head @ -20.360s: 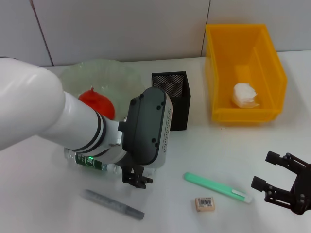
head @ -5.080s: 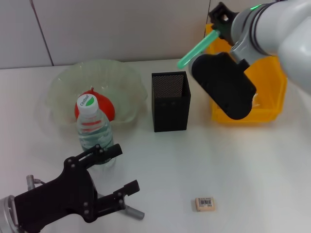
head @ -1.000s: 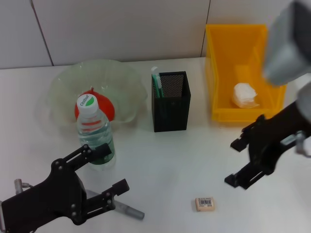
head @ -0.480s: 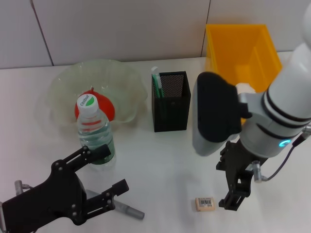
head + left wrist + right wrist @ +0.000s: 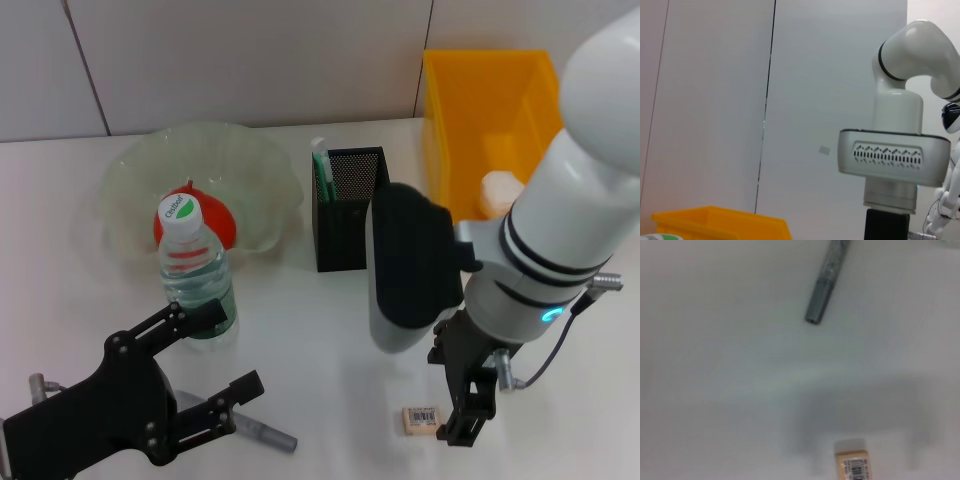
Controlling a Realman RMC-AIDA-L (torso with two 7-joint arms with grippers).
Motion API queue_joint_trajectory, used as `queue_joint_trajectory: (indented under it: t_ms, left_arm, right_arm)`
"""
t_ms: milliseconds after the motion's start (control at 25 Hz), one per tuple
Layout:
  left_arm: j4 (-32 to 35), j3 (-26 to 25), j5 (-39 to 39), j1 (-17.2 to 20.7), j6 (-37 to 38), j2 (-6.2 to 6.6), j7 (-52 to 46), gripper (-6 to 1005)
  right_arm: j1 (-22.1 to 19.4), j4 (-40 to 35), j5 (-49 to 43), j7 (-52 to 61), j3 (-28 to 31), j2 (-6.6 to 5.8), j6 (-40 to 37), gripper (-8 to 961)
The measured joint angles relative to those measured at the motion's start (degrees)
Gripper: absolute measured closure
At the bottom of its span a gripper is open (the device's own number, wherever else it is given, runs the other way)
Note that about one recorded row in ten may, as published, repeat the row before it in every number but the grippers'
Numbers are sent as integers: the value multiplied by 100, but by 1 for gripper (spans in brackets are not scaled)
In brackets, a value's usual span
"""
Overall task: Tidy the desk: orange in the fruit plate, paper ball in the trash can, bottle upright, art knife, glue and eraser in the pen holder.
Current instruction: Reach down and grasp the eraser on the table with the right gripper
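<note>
The orange (image 5: 207, 216) lies in the fruit plate (image 5: 140, 170), and the bottle (image 5: 194, 273) stands upright in front of it. A green art knife (image 5: 321, 166) sticks out of the pen holder (image 5: 351, 208). In the trash can (image 5: 489, 100), the paper ball (image 5: 497, 189) is partly hidden by my right arm. The eraser (image 5: 421, 420) (image 5: 854, 466) lies on the table, with my right gripper (image 5: 462, 424) open just right of and above it. The grey glue stick (image 5: 264, 433) (image 5: 826, 284) lies near my left gripper (image 5: 225, 352), which is open and raised at the front left.
A white tabletop runs to a grey panelled wall behind the containers. My bulky right forearm (image 5: 545, 250) hangs over the table's right half. In the left wrist view I see the trash can's rim (image 5: 725, 227) and the right arm (image 5: 892, 155).
My right arm has swung down and left from the table's right side, bringing its gripper over the eraser. The left arm has risen, the bottle has been stood upright and the green art knife put into the pen holder; all other objects have stayed put.
</note>
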Motion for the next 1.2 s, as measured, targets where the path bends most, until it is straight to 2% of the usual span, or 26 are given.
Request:
queue_joint_trajectory:
  t_ms: [200,720,800,1200]
  left_arm:
    - [0,0,5,6,19,0,0,201]
    - [0,16,9,10,45,0,0,201]
    - [0,19,9,10,45,0,0,201]
    - [0,53,9,10,44,0,0,201]
  right_arm:
    - [16,-177,16,26,-275,15,221,128]
    - [56,-359,173,51,-385,28,364,213]
    - [79,-434,175,51,-411,27,401,447]
    - [144,-625,242,51,-431,26,488,466]
